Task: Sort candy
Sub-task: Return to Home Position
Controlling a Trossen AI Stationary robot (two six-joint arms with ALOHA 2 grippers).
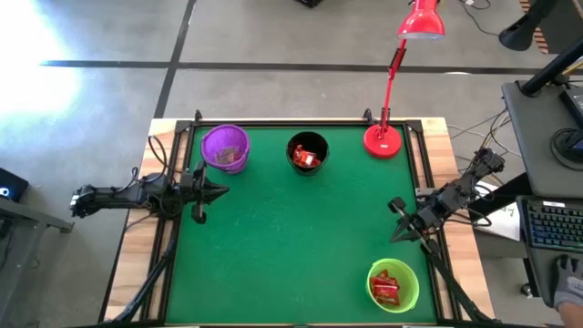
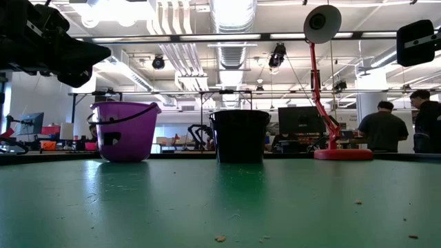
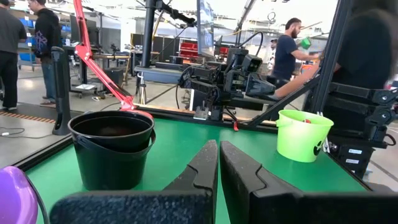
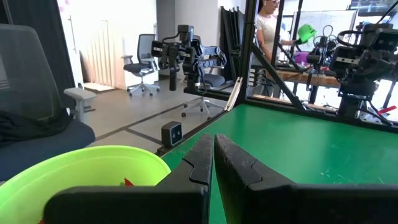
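left gripper (image 3: 219,144) and right gripper (image 4: 213,138), fingers pressed together, at opposite table (image 1: 291,239) sides; red candy (image 1: 307,158) inside black cup (image 1: 291,146) and green cup (image 1: 374,273).

On counter (image 1: 291,237): three buckets, lamp, both arms reaching in from sides.
Along far edge, left to right: left bucket (image 1: 225,147), middle bucket (image 1: 308,153), lamp base (image 1: 383,141); in row, each apart from next.
candy (image 1: 307,158) inside middle bucket.
lamp head (image 1: 421,20) leans back beyond far edge.
Near-right corner: third bucket (image 1: 393,284), well apart from row; more candy inside.
left gripper (image 1: 221,190) at left side, just in front of left bucket, pointing inward.
right gripper (image 1: 397,236) at right edge, between lamp base and third bucket, nearer third bucket.
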